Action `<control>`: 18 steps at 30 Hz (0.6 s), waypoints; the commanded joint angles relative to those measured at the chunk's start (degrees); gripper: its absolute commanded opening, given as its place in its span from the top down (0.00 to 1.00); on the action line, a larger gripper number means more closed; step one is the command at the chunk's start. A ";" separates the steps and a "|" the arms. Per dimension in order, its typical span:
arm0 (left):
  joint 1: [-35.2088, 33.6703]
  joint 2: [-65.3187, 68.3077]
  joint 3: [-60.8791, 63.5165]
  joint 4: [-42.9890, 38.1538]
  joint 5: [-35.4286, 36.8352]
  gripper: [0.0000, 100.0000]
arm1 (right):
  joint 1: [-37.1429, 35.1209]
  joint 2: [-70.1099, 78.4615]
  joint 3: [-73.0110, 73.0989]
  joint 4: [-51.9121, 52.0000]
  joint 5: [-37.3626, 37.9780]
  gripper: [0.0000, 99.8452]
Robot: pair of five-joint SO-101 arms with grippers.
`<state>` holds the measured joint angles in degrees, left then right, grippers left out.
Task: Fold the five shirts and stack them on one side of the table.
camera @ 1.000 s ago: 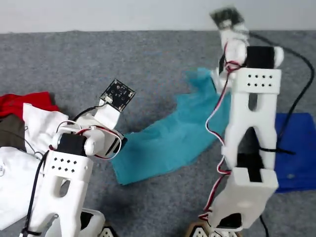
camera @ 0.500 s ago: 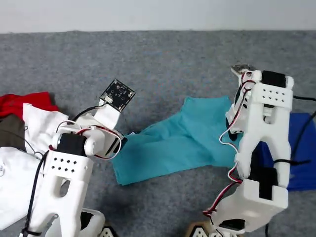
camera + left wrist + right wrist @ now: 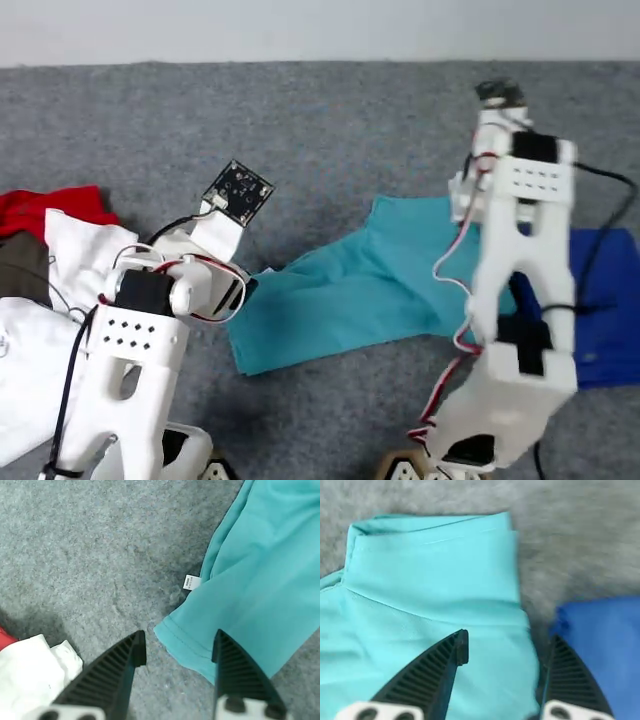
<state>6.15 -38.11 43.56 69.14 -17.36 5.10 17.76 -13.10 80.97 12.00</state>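
A teal shirt [image 3: 350, 290] lies spread flat across the middle of the grey table. My left gripper [image 3: 180, 645] is open just above its near-left hem corner, beside a small white label [image 3: 191, 582]. In the high view that gripper [image 3: 238, 292] sits at the shirt's left end. My right gripper [image 3: 509, 642] is open over the teal shirt [image 3: 435, 580] at its folded right edge, where it meets a blue shirt [image 3: 605, 645]. The right arm [image 3: 520, 250] stands over that end.
The blue shirt [image 3: 600, 300] lies flat at the right edge. At the left edge are piled a white shirt [image 3: 70, 260], a red one [image 3: 50, 205] and a dark one [image 3: 20, 268]. Bare grey carpet [image 3: 300, 130] covers the far half.
The right arm carried the teal shirt's raised far end down and toward the right, let it go, then drew back up. The shirt now lies flat. The left arm has kept still.
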 commanded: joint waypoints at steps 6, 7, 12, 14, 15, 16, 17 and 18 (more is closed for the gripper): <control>-0.18 -0.79 0.40 -0.88 -0.26 0.79 | -2.15 17.89 -14.77 -1.27 -0.62 0.77; -0.18 -0.79 0.92 -1.23 -0.26 0.79 | -1.98 19.65 -16.53 -1.27 -0.62 0.77; -0.18 -0.88 5.05 -5.27 -0.26 0.79 | -1.89 27.47 -24.09 1.19 -0.53 0.77; -0.18 -0.88 5.67 -5.89 -0.26 0.79 | -1.89 29.58 -25.85 2.24 -0.44 0.78; -0.18 -0.88 5.67 -5.89 -0.26 0.79 | -1.80 30.37 -26.73 2.86 0.26 0.80; -0.18 -0.88 5.67 -5.89 -0.26 0.79 | -1.89 31.08 -27.60 3.65 1.41 0.84; -0.18 -0.88 5.67 -5.89 -0.26 0.79 | -2.07 31.60 -28.48 4.53 2.90 0.90; -0.18 -0.88 5.67 -5.89 -0.26 0.79 | -2.15 31.96 -29.36 5.49 3.69 0.97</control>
<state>6.15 -38.11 49.54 63.96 -17.36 3.52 49.58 -38.77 84.04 13.23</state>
